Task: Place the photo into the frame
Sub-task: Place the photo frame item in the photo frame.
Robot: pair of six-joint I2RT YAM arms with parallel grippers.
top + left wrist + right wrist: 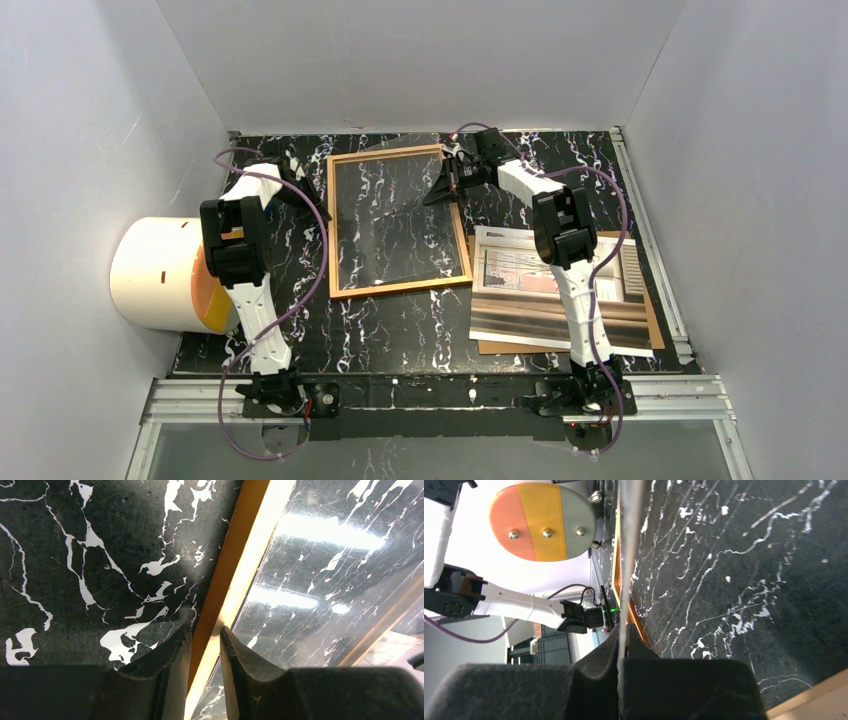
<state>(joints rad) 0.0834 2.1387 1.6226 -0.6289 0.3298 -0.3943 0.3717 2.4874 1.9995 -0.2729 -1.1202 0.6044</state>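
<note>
The frame (402, 289) lies flat mid-table, a thin orange-brown wooden rectangle. My left gripper (318, 205) is at its left rail; in the left wrist view the fingers (172, 650) sit on either side of that rail (235, 565) and pinch it. My right gripper (447, 185) is at the frame's far right corner, shut on the edge of the clear glass pane (626, 555), which is tilted up out of the frame. The photo (545, 290) lies face up to the right of the frame, partly under the right arm.
A plain brown backing board (655, 320) lies under the photo. A white cylinder (160, 275) with an orange and yellow face (541, 520) rests at the table's left edge. White walls enclose the table on three sides. A metal rail (440, 390) runs along the near edge.
</note>
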